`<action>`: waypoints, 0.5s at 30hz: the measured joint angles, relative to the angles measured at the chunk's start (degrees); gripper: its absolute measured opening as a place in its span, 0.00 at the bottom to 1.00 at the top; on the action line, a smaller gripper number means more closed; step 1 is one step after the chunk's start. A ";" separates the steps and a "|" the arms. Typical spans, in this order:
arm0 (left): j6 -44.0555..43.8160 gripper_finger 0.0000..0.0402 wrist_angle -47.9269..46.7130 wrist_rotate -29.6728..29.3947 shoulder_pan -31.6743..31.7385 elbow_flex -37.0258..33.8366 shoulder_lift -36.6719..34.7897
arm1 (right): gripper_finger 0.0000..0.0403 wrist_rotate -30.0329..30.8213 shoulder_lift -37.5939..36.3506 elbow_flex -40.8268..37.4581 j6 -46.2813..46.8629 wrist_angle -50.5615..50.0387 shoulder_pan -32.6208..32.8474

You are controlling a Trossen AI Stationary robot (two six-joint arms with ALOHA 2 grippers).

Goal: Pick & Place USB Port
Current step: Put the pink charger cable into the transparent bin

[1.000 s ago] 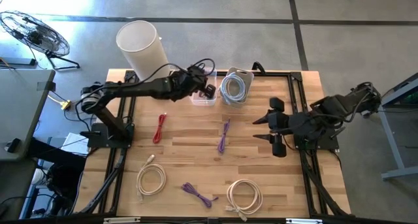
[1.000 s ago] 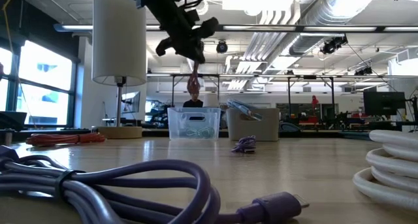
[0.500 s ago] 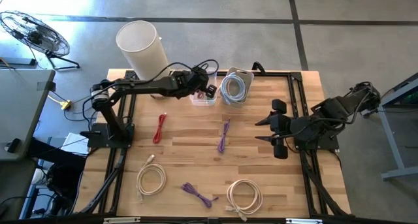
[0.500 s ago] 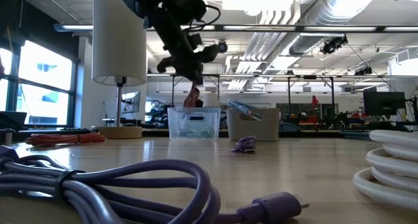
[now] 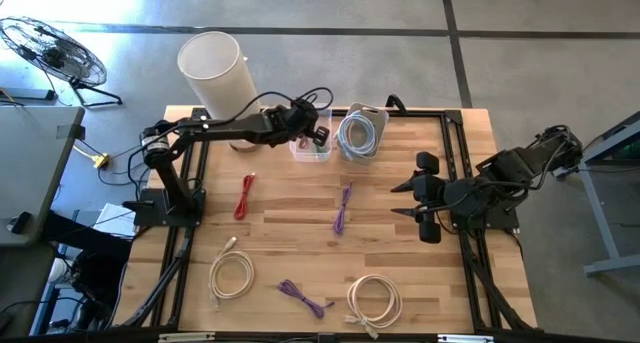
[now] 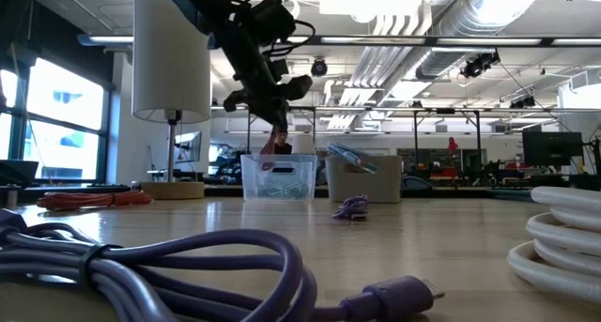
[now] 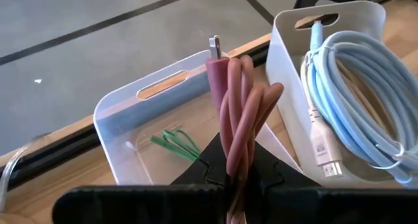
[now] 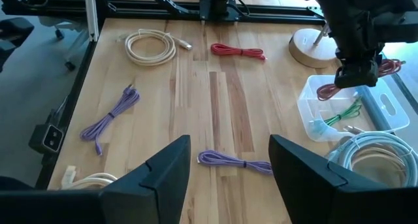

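Note:
My left gripper [image 5: 303, 133] is shut on a bundled pink USB cable [image 7: 238, 113] above a clear bin [image 5: 312, 149] at the table's far edge. A small green cable [image 7: 173, 143] lies in that bin. Beside it stands a white bin [image 5: 358, 135] with a coiled light-blue cable. In the low view the pink cable [image 6: 270, 139] hangs from the gripper [image 6: 269, 104] down to about the rim of the clear bin [image 6: 279, 176]. My right gripper [image 5: 398, 199] waits open above the table's right side, holding nothing. My left gripper pinches the pink cable's several bunched strands [image 7: 236, 160] between its two fingers, partway along the bundle. The fingers slant down from the table's left. The plug end [image 7: 214, 48] sticks out past the fingers, and the bundle is lifted clear, over the clear bin.
A white lamp [image 5: 215, 68] stands at the far left corner. Loose cables lie on the wood: a red one [image 5: 245, 195], purple ones [image 5: 342, 208] [image 5: 305, 298], a cream coil [image 5: 232, 273] and a white coil [image 5: 373, 301].
My left gripper has sunk toward the clear bin with the pink cable still in its hold. The cable's hanging end, well above the bin a second ago, now reaches down to about the bin's rim.

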 joint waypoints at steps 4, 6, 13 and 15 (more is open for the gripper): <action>1.31 0.06 -0.32 0.06 -0.10 -0.01 0.00 | 0.49 -0.02 0.00 0.00 -0.16 0.00 0.00; 1.48 0.07 -0.80 0.46 -0.12 -0.01 0.00 | 0.49 -0.02 0.00 0.00 -0.30 0.02 0.00; 2.96 0.09 -1.18 2.84 -0.10 -0.01 0.00 | 0.49 -0.02 0.00 -0.02 -0.48 0.04 0.00; 2.97 0.09 -1.22 3.13 -0.10 0.01 0.00 | 0.49 -0.02 0.00 -0.02 -0.46 0.04 0.00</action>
